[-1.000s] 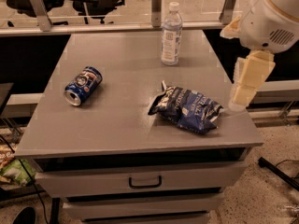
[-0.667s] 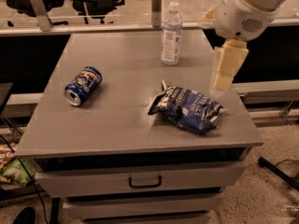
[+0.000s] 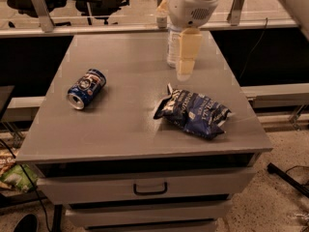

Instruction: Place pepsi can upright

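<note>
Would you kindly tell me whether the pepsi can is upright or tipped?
Tipped: the pepsi can lies on its side, one silver end showing. The gripper hangs apart from it, in front of the bottle.

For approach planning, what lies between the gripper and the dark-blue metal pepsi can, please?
Camera view: only bare grey tabletop; cream gripper hangs before the clear bottle.

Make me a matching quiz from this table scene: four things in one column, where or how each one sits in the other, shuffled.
1 pepsi can
2 chip bag
3 water bottle
4 pincer

A upright at the back, partly hidden
B on its side, left part of the table
C hanging above the back middle
D crumpled, lying on the right

Pairs: 1-B, 2-D, 3-A, 4-C
</note>
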Action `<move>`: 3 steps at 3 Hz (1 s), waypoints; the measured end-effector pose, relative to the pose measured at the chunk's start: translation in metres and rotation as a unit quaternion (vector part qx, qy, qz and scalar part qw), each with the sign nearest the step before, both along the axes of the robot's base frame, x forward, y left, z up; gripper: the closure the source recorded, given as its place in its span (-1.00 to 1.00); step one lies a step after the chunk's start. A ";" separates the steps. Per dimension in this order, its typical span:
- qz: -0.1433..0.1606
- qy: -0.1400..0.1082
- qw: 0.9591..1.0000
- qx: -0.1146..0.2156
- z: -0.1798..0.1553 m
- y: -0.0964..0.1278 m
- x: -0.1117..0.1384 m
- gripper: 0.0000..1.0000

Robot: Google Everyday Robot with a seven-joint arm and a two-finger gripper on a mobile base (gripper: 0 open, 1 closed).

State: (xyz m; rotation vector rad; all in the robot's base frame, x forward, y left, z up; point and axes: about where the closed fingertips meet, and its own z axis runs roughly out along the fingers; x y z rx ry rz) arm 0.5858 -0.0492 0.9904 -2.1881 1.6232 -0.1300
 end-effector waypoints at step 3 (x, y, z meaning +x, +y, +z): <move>0.199 0.005 0.977 -0.079 -0.061 0.147 0.045 -1.00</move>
